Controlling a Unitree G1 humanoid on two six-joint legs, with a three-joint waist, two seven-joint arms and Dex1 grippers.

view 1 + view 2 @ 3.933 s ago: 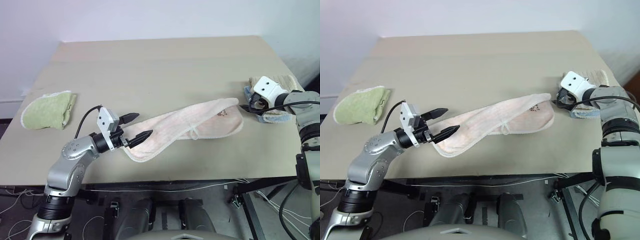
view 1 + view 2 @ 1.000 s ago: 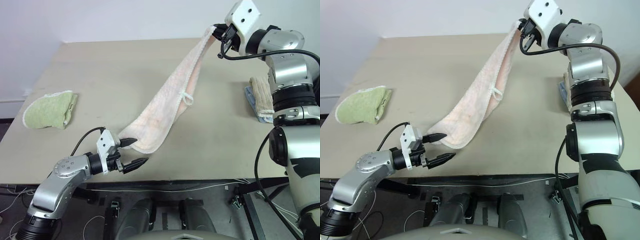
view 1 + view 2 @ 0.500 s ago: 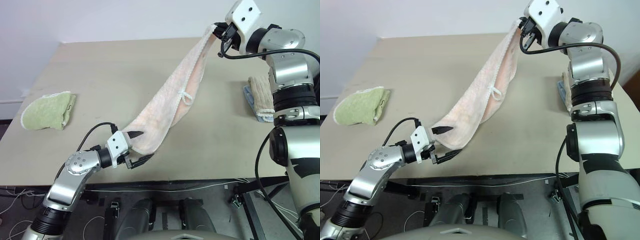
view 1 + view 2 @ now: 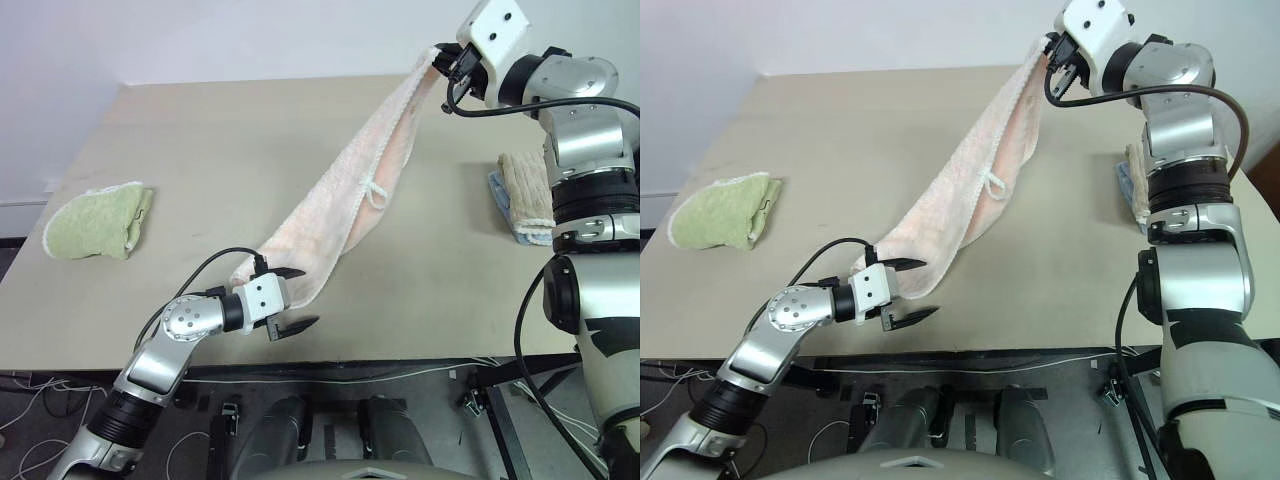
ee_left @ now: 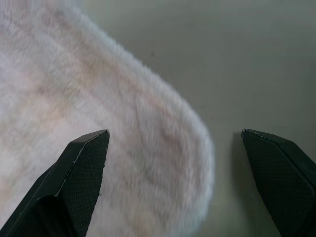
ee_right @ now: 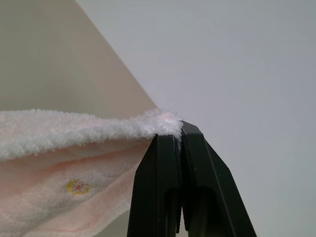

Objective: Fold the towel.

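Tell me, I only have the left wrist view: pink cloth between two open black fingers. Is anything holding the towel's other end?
Observer: Yes. The right gripper is shut on the towel's top corner, held high over the table.
Operator: Does the low end lie on the table?
Observer: It looks so: the bottom end seems to rest near the front edge, at the open left gripper.
Operator: Any other cloths around?
Observer: A green towel lies on the table's left side, and a beige towel on the right, both apart from the pink one.
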